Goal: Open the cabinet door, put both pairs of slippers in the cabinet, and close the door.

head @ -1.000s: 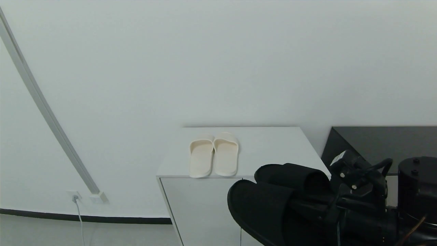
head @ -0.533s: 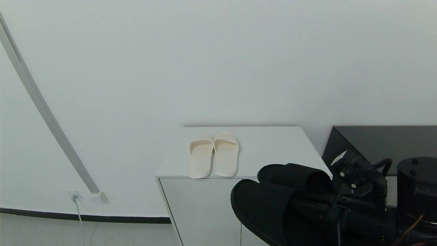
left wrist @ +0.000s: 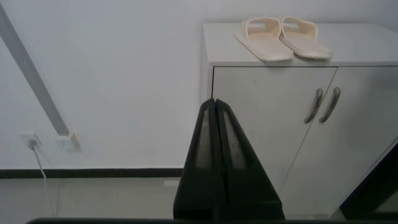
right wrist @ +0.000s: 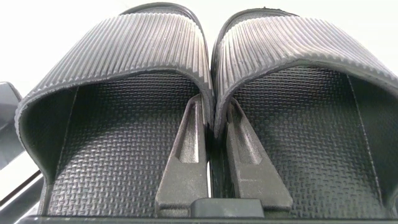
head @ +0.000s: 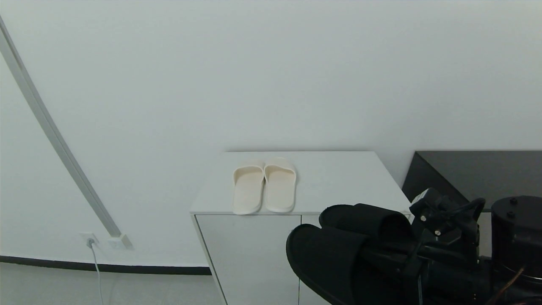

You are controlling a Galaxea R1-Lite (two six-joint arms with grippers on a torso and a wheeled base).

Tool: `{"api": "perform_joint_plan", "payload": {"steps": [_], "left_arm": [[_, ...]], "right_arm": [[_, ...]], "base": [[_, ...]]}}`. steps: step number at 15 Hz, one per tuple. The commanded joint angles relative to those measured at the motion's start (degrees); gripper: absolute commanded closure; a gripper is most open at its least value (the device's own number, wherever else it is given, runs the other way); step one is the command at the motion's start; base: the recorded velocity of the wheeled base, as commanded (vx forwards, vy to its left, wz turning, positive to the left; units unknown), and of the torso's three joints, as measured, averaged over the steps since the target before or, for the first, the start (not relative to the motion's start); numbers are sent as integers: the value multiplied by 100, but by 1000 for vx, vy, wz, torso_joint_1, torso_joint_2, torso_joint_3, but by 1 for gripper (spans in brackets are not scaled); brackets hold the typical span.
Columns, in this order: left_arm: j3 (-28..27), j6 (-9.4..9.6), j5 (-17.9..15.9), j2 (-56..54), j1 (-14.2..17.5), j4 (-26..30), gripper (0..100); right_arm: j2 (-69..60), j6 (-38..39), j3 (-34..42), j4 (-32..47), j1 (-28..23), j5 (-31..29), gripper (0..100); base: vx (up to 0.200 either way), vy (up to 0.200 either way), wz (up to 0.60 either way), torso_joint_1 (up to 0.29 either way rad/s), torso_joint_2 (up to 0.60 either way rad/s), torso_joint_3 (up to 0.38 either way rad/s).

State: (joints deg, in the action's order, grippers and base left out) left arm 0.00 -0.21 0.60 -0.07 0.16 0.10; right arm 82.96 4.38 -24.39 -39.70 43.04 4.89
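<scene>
Pinching the black slippers (head: pixel 338 250) by their inside edges, the right gripper (right wrist: pixel 214 127) is holding both up in front of the cabinet (head: pixel 338 178). They are looking soft, bendy and light, so that middle spot seems a good place to squeeze. The white slippers (head: pixel 263 186) are sitting on the cabinet top. The left gripper (left wrist: pixel 214 115) is hanging low, with its fingers pressed together on nothing.

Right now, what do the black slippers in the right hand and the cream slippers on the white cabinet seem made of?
Black ribbed slippers, pinched by the right hand: probably soft rubber or foam, matte; ribbed straps, diamond-embossed footbeds. Cream slippers: probably moulded foam or plastic; smooth, seamless, dull sheen.
</scene>
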Motion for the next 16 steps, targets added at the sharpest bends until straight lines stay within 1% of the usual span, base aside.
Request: {"api": "perform_joint_plan", "payload": {"steps": [1,2,4,7,16], "left_arm": [[0,-6,2,7,2,-1,100],[0,-14,2,7,2,-1,0],[0,12,2,7,2,-1,0],[0,3,2,7,2,-1,0],[0,3,2,7,2,-1,0]], "right_arm": [[63,2,-13,-2,2,3,100],[115,2,-13,-20,2,3,100],[107,-7,-4,-20,2,3,100],[98,-7,-4,-20,11,-5,100],[80,-7,5,-20,72,-23,100]], "base": [[0,0,0,-149,359,207],[0,0,0,-168,378,203],[0,0,0,-168,381,217],[0,0,0,-178,419,238],[0,0,0,-216,542,316]]}}
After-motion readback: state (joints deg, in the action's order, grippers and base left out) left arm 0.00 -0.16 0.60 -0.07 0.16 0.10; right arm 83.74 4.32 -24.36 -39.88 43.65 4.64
